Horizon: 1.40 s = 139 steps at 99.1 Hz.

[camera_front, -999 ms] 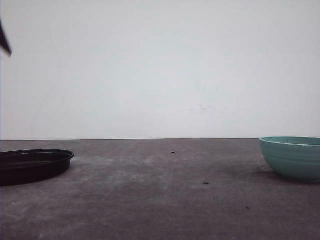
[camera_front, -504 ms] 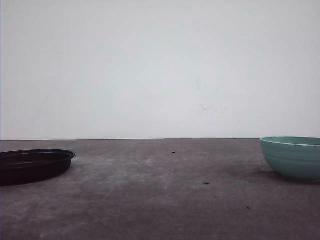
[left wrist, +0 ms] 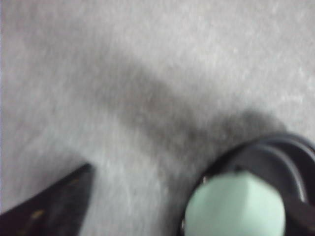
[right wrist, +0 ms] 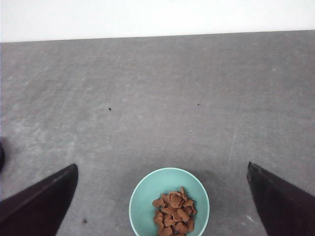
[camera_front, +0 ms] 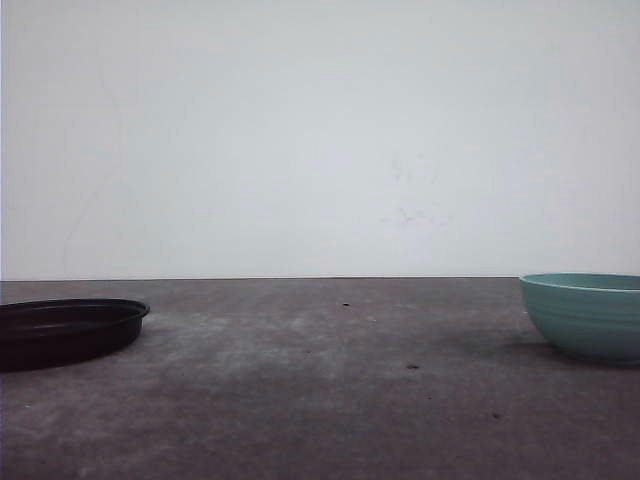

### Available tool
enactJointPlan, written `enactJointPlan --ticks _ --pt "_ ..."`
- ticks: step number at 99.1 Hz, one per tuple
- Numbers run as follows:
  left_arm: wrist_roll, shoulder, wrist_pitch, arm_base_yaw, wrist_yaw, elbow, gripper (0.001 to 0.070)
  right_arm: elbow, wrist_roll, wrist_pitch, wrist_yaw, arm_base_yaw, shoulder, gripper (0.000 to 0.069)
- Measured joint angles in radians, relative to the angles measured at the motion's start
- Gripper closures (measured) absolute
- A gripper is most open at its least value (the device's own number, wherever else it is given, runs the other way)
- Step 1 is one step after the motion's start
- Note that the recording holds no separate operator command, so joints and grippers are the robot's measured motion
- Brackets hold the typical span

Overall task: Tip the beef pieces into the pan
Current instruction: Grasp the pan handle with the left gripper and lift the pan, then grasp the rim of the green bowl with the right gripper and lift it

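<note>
- Two dishes sit far apart on the gray table (camera_front: 320, 420): in the front view the pan (camera_front: 65, 330) is at the lower left edge of the frame and the teal bowl (camera_front: 585, 315) is at the lower right edge.
- All the beef pieces (right wrist: 173, 212) lie in a small heap inside the teal bowl (right wrist: 169, 201), low in the middle of the right wrist view. None are in the pan, so I think the pouring has not begun.
- You have the right gripper (right wrist: 162, 196) spread wide. Its two dark fingers (right wrist: 37, 204) show at the lower left and lower right corners of that view, with the bowl between them and not touching either one. It hangs above the bowl, likely so you can come down and take hold of it.
- You see the pan's mint-green handle (left wrist: 235, 205) big and blurry at the lower right of the left wrist view, with the pan's black rim (left wrist: 285, 152) behind it. The left arm is close there, maybe to hold the pan steady by its handle.
- One dark finger (left wrist: 49, 206) of the left gripper (left wrist: 162, 216) shows at the lower left of that view. I cannot tell if this claw is spread or pressed together, because the picture is blurry.
- The bowl is deep and the pan is low, so you may need to tip slowly right over the pan, or pieces could slide out.
</note>
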Motion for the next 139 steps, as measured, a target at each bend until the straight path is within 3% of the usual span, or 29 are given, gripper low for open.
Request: enactJointPlan --ticks 13,30,35,57,79,116,139 --pt "-0.011 0.015 0.018 0.000 0.000 0.002 0.0239 0.000 0.000 -0.007 0.002 0.000 0.000 0.0006" --pt "-0.021 0.030 0.023 -0.007 0.016 0.002 0.0590 0.000 0.000 -0.007 0.007 0.000 0.000 0.0006" --pt "-0.023 0.028 0.035 -0.008 0.035 0.006 0.0639 0.000 0.000 -0.007 0.019 0.000 0.000 0.0006" --pt "-0.022 0.011 0.040 -0.011 0.035 0.005 0.0648 0.000 0.000 -0.007 0.026 0.000 0.000 0.0006" --pt "-0.027 -0.109 0.029 -0.031 0.007 0.005 0.0659 0.000 0.001 -0.005 0.026 0.000 0.029 0.0006" --pt "-0.079 -0.319 0.072 -0.206 0.043 0.005 0.0659 0.000 0.002 0.032 0.026 -0.103 0.374 0.0010" --pt "-0.082 -0.401 0.013 -0.290 0.065 0.005 0.0659 0.000 0.016 0.048 0.000 -0.177 0.573 0.0190"
